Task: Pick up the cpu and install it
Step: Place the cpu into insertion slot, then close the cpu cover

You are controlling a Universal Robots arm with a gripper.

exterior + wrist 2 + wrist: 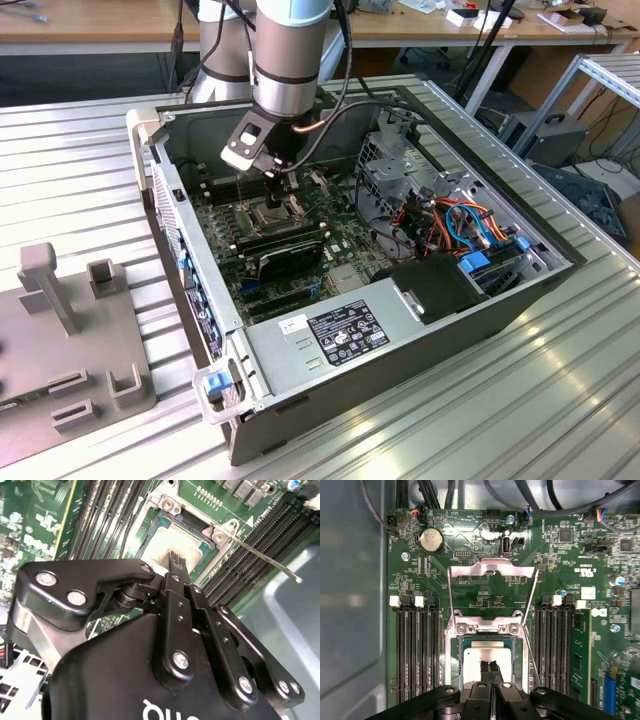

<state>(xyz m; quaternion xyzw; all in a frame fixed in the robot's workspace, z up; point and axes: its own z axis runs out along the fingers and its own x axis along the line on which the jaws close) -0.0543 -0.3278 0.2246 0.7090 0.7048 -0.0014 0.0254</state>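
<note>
Ribbed metal bench (560, 400), open computer case (400, 370) on top (white printed label (348, 332) on power supply (290, 352)). Over cpu (475, 659), silver face up, flat in socket (487, 628): gripper (490, 666), fingers together.

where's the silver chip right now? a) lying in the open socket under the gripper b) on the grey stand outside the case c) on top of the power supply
a: in the first wrist view the cpu lies flat in the socket, its metal frame flipped open, with the gripper right over it.
</note>
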